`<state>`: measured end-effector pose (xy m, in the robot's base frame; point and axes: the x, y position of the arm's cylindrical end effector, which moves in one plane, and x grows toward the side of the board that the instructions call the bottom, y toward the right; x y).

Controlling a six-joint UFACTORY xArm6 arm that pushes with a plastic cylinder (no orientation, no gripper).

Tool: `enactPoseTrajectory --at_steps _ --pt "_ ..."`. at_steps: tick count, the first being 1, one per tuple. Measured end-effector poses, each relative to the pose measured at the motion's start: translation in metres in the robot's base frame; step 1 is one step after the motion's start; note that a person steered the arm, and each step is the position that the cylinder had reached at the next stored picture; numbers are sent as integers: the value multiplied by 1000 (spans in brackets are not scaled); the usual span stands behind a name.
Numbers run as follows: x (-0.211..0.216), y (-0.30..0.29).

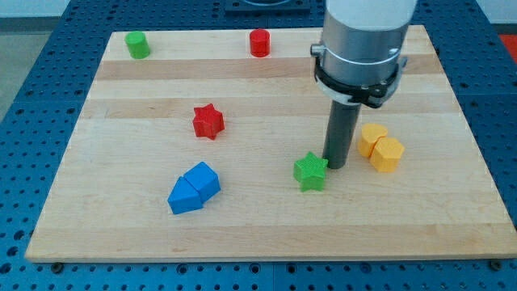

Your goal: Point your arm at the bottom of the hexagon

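Rod tip (334,166) on board (121,218), touching green star (311,171) right edge, left of yellow hexagon pair (380,147). No jaws, holds nothing.

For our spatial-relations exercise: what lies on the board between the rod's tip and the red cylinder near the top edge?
Nothing: in the camera view, only bare wood separates my tip, beside the green star, from the red cylinder.

A wide silver-grey cylindrical arm body (361,36) is seen, white above and ringed below by a black clamp collar (355,82) with small lugs at its sides. A straight dark rod (341,133) is fitted beneath it, ending in my tip (336,166).
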<state>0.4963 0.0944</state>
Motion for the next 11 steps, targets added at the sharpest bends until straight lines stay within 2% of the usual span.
enactPoseTrajectory --at_steps 4,11 --pt "35 24" --pt "33 55"
